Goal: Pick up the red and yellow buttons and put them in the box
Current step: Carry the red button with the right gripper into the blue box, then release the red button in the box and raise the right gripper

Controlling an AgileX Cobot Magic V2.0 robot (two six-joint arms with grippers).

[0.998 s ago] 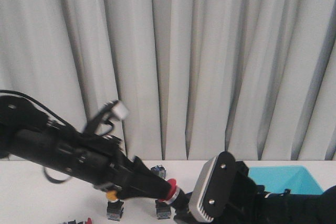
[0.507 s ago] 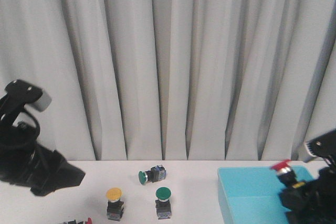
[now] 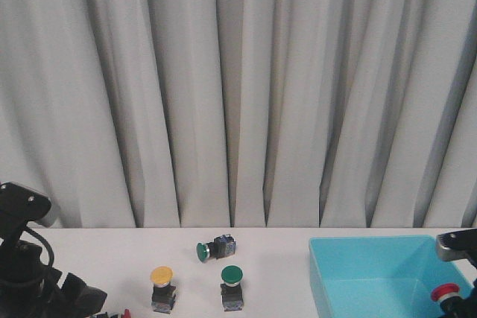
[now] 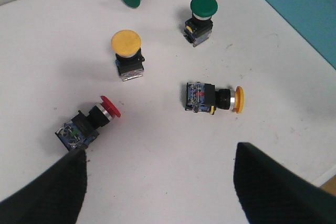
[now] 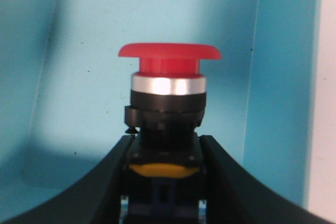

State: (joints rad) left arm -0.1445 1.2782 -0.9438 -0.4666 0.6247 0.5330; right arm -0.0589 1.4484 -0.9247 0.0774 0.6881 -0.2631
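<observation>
Your right tool (image 5: 164, 182) pinches a red button (image 5: 168, 98) by its black blocky body, which leaves the mushroom cap free and pointing away from the fingers. It hangs over the floor of the box (image 3: 358, 269), so a release here should, by my judgement, drop it inside the plain turquoise walls. The cap is smooth and glossy above a bright metal collar, and a yellow part shows lower on the body.

Your left tool (image 4: 157, 182) is spread wide with nothing between its dark, textured fingers, and it sits above the white tabletop (image 4: 157, 140). There you have a second red button (image 4: 86, 124) lying on its side, a yellow button (image 4: 127, 55) upright and another yellow button (image 4: 212, 98) tipped over. Two green buttons (image 4: 202, 17) lie beyond.
</observation>
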